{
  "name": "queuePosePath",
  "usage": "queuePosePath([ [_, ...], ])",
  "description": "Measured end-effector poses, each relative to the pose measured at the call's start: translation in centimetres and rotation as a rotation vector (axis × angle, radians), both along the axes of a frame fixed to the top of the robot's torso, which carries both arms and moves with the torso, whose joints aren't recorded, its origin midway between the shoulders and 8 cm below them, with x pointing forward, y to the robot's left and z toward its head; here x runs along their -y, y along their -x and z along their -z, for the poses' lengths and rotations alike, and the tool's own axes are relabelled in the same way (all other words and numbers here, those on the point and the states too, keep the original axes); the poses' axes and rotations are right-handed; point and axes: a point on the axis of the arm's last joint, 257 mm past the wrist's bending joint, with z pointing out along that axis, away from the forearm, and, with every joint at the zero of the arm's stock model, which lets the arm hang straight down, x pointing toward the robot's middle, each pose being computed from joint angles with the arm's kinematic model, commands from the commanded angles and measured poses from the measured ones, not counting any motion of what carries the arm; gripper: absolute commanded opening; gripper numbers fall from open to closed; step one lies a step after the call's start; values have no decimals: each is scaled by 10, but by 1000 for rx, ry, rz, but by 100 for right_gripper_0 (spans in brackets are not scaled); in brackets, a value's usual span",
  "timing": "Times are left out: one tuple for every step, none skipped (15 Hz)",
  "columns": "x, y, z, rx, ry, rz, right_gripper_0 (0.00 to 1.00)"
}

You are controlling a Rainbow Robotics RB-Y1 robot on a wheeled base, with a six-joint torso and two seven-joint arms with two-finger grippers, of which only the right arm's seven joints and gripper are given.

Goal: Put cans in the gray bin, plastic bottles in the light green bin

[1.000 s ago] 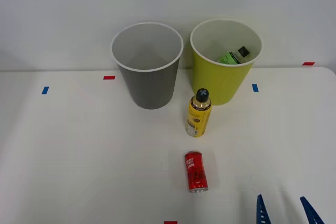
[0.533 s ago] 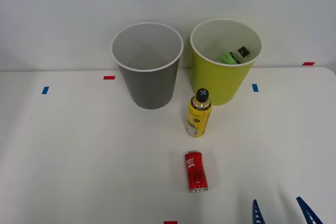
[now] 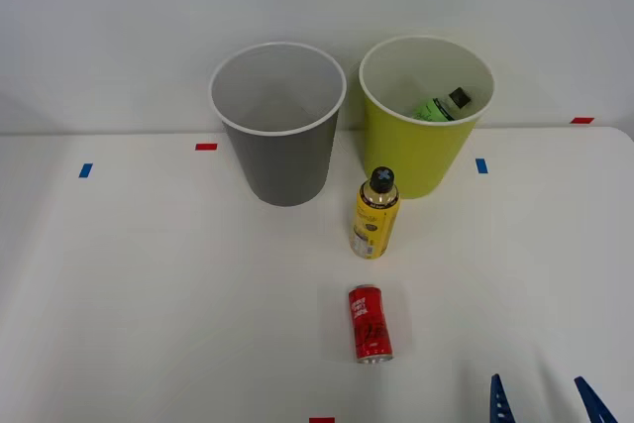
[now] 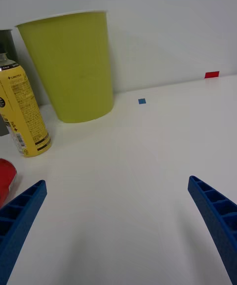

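Fingers (image 4: pixel 19 216) of the right gripper (image 3: pixel 545 401) stand wide apart with nothing between them, low at the near edge of the table (image 3: pixel 149 294), probably lined up for a fresh pick. The red can (image 3: pixel 369 323) lies on its side nearest it, silver top toward the robot. The yellow bottle (image 3: pixel 375 214) stands upright, black-capped, just before the green bin (image 3: pixel 421 151), which already holds a green bottle (image 3: pixel 439 105). The gray bin (image 3: pixel 282 160) sits beside it.
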Motion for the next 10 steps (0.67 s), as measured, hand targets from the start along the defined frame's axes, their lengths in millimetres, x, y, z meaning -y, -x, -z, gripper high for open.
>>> queuePosePath([
  [1, 1, 1, -3, 0, 5, 99],
  [0, 2, 1, -5, -1, 7, 99],
  [0, 2, 2, -6, -3, 9, 99],
  [-1, 2, 2, -5, -7, 10, 99],
  [-1, 2, 1, -4, -6, 10, 99],
  [-1, 2, 1, -4, 0, 10, 99],
  [0, 2, 1, -4, 5, 11, 99],
  [0, 2, 1, -3, 8, 11, 99],
  [0, 2, 1, -3, 9, 11, 99],
  [0, 2, 1, -3, 9, 11, 99],
])
